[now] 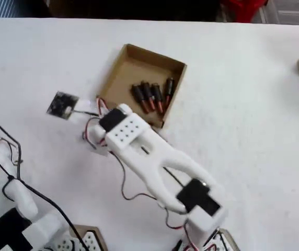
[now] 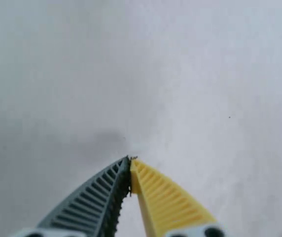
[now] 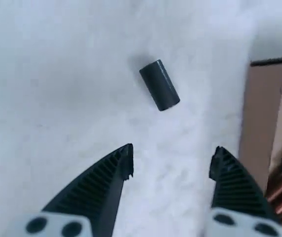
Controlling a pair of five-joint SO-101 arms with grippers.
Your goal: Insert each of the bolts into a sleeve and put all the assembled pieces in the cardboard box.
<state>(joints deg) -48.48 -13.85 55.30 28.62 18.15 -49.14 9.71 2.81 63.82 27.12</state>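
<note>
The right gripper [image 3: 173, 158], fingers spread, hangs over a loose black sleeve [image 3: 159, 85] lying on the table at about 8 o'clock from the cardboard box [image 1: 131, 70]. The box holds four assembled pieces [image 1: 152, 97]. The left gripper [image 2: 130, 160] is pressed together. The step in hand seems to be picking up the sleeve, so the next move is to lower and close on it.

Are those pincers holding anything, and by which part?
Nothing. The right pincer is open, with the sleeve lying free; the left pincer is shut on nothing.

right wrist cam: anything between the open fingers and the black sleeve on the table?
Nothing. In the right wrist view, the stretch of white table between the right gripper and the sleeve is bare.
</note>
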